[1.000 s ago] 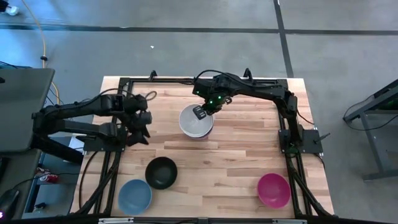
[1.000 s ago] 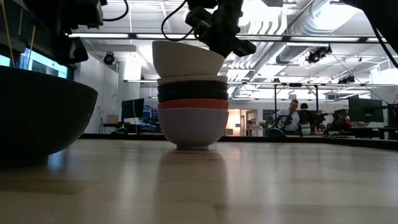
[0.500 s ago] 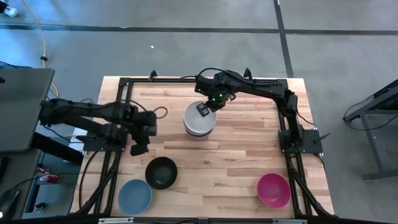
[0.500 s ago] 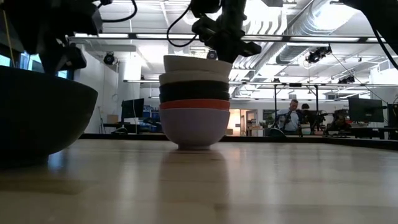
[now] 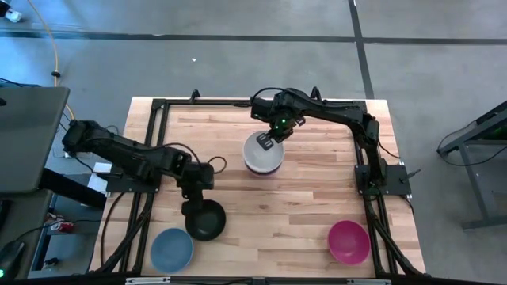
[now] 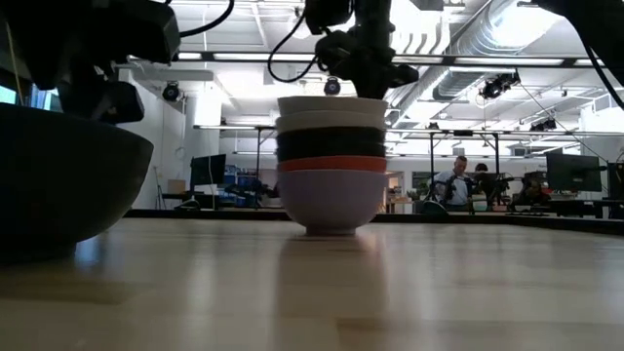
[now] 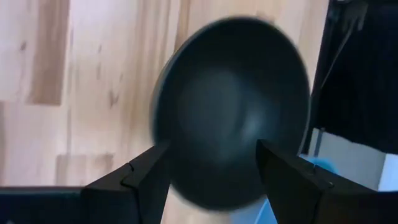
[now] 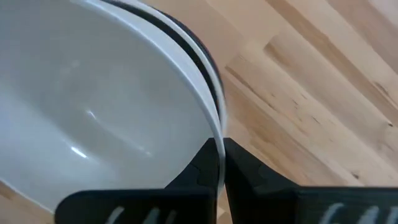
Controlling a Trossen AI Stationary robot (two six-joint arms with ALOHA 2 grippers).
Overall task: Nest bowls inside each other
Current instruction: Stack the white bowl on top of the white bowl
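A stack of nested bowls (image 5: 262, 154) stands at the table's middle, resting on its lavender bowl (image 6: 331, 200). Above that are a red bowl (image 6: 331, 164), a black bowl (image 6: 331, 144) and two white bowls. My right gripper (image 5: 268, 142) is shut on the top white bowl (image 8: 93, 106). My left gripper (image 7: 211, 180) is open and hovers over a lone black bowl (image 5: 207, 222) near the front left, with the bowl showing between its fingers. A light blue bowl (image 5: 172, 248) and a magenta bowl (image 5: 348, 241) stand near the front edge. My right gripper pinches the top white bowl's rim (image 8: 217, 140) on its far side, one finger inside the bowl and one outside. The fingers come from above, pointing down. The bowl sits level, nested in the stack (image 6: 331, 105).
A black metal frame (image 5: 158, 107) runs along the table's edges. The wood between the stack and the magenta bowl is bare (image 5: 301, 206). Beyond the table, people sit at desks (image 6: 453, 185).
My right gripper has come down and set the top white bowl, earlier raised and tilted, into the stack. The whole stack has slid a little toward the table's right edge. My left gripper has moved toward the near edge and right, to over the lone black bowl.
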